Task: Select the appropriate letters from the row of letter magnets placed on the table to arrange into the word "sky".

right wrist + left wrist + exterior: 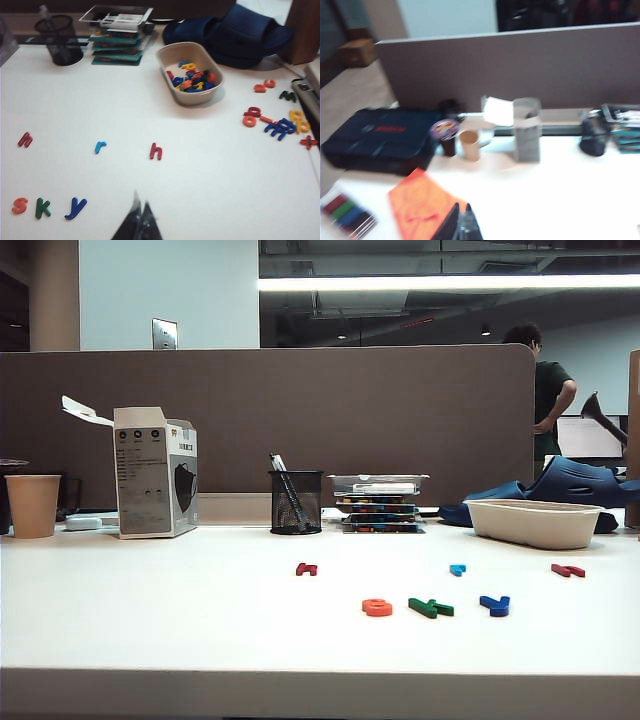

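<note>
The s (19,205), k (42,208) and y (75,208) lie side by side on the table (210,190), spelling "sky"; unused h, r, h sit at 12 o'clock. Right gripper (139,209) at 3 o'clock, pinched together, empty. Left gripper (463,216) off by the orange cloth, seemingly together.

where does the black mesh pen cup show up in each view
Exterior view: the pen cup stands at the back of the table, just left of centre, beside the stack of flat boxes.
Left wrist view: blurred, dark, at the far right edge, next to that stack.
Right wrist view: upper left corner, left of the stack.
Shared landmark: the stack of flat boxes.
</note>
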`<state>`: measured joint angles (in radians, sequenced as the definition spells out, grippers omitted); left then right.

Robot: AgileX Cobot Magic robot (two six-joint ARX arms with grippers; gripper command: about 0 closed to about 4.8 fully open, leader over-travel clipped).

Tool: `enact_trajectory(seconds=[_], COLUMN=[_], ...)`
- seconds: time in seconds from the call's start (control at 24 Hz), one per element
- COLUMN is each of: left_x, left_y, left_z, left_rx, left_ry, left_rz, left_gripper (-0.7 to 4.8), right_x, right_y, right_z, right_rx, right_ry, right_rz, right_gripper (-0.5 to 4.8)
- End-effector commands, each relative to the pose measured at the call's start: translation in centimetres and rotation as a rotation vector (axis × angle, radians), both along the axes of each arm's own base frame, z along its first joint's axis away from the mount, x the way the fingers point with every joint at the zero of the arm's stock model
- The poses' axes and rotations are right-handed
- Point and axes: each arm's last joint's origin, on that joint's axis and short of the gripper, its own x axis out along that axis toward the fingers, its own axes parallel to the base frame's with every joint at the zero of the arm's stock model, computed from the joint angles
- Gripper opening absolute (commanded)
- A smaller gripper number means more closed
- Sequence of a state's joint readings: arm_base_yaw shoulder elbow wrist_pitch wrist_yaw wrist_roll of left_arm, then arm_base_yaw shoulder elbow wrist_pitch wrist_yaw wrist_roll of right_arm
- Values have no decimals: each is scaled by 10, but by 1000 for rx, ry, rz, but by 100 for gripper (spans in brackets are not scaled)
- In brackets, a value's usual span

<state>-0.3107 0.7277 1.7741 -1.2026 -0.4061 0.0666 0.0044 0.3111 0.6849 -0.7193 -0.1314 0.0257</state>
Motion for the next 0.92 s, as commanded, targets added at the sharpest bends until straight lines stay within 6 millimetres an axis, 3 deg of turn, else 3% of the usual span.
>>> enact_trajectory(seconds=[0.04, 0.17, 0.33, 0.46, 0.54, 0.71, 0.92], left_x=[-24, -38, -42, -37, -29, -3, 26], left_y=[8, 13, 13, 8, 3, -10, -21], left_z=[-15, -36, -69, -113, -143, -182, -204], left_rx=[-9, -27, -46, -84, -119, -171, -180], left_ry=[-26, -29, 9, 58, -3, -146, -203], left_rz=[22, 23, 6, -120, -208, -374, -431], left_gripper=[-5, -5, -5, -5, -5, -5, -5], right_x=[-6, -12, -20, -26, -30, -33, -25], right_y=[-1, -1, -1, -1, -1, -1, 0], right_z=[-2, -6, -7, -7, -7, -12, -30], right_rx=[-2, 26, 29, 29, 31, 31, 40], right_ry=[-77, -118, -154, -185, -203, -226, -260], right_rz=[-20, -29, -29, -32, -25, -22, -5], right_gripper=[-9, -9, -9, -9, -9, -9, -9])
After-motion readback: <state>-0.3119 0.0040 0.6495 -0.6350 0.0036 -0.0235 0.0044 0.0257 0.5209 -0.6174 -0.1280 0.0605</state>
